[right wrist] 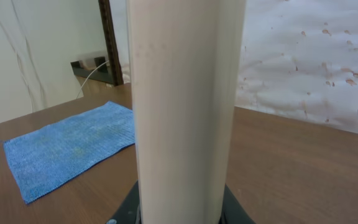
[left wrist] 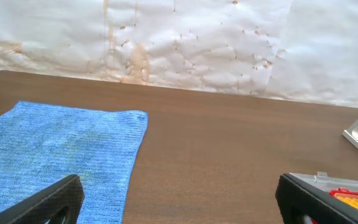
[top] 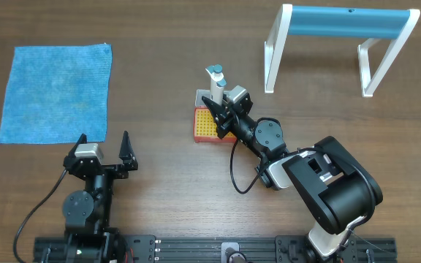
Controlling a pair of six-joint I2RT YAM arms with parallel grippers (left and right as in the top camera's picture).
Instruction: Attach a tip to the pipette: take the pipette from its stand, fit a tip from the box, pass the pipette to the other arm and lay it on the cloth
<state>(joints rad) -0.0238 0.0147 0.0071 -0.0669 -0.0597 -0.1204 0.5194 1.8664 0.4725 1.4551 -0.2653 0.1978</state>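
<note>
Right tool: I am finding it clenched on the pipette, gripping the pale barrel partway along its length. The pipette's long axis is standing upright, with the head above the tool and the lower end pointing down.

Directly beneath the tool, the tip box is sitting on the worktop. The pipette is hanging over the box's far end. I am judging the step in hand to be the press into a tip, so the move depends on keeping that vertical axis lined up over one socket. I cannot tell whether a tip is already seated, because the arm is hiding the lower end.

Further out, the stand is lying well apart on one side of the tool, with nothing hanging on it. On the opposite side the left tool is resting released, fingers spread wide, well apart from the pipette. The cloth is lying just beyond it. I am judging the left arm to be the nearer one for the later laying-down.
</note>
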